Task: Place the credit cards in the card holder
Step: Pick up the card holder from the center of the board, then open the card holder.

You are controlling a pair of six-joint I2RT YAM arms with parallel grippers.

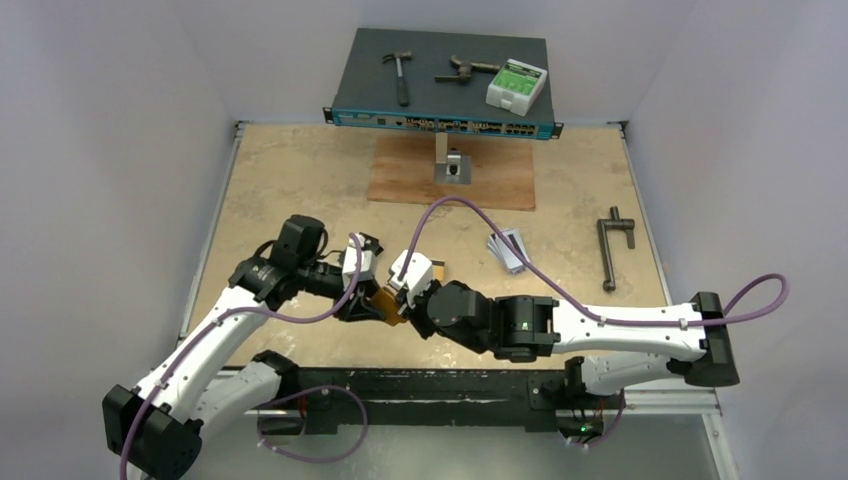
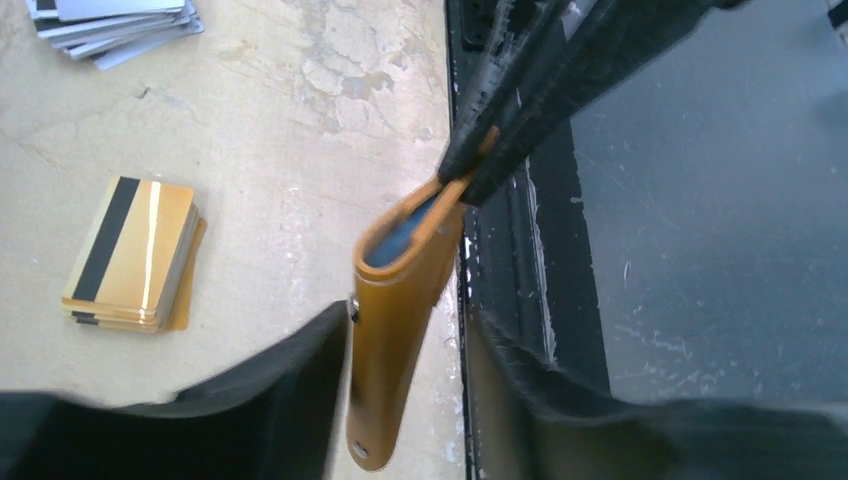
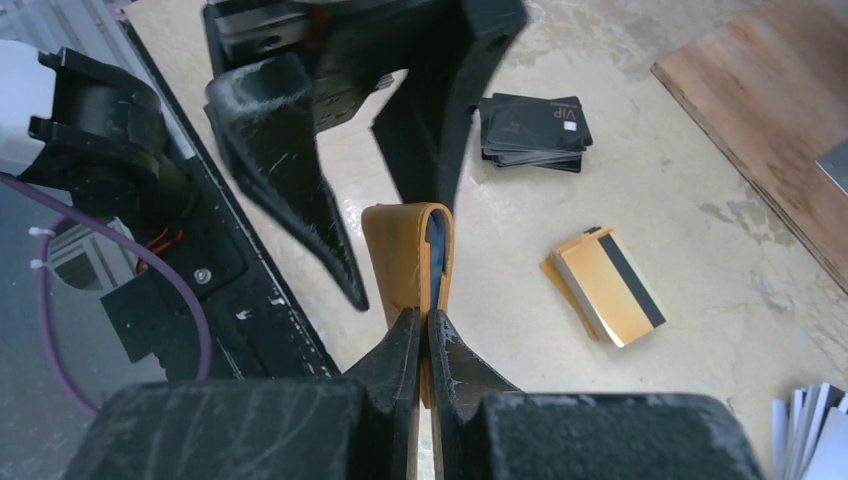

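The orange card holder (image 1: pixel 388 303) (image 2: pixel 395 330) (image 3: pixel 410 260) hangs folded above the table's near edge, a blue lining showing in its fold. My right gripper (image 3: pixel 425 318) (image 2: pixel 455 185) is shut on one edge of it. My left gripper (image 2: pixel 410 320) stands open astride the other end, one finger against the holder and the other apart from it. A stack of yellow-orange credit cards (image 2: pixel 130 255) (image 3: pixel 605 285) with black stripes lies on the table. A fanned silver-grey stack (image 1: pixel 508 250) (image 2: pixel 110 25) lies farther right.
A stack of black cards (image 3: pixel 530 130) lies beyond the holder. A wooden board (image 1: pixel 500 180) carries a small metal block (image 1: pixel 452 165). At the back, a network switch (image 1: pixel 440 115) bears a hammer, a tool and a green-white box. A metal clamp (image 1: pixel 612 250) lies right.
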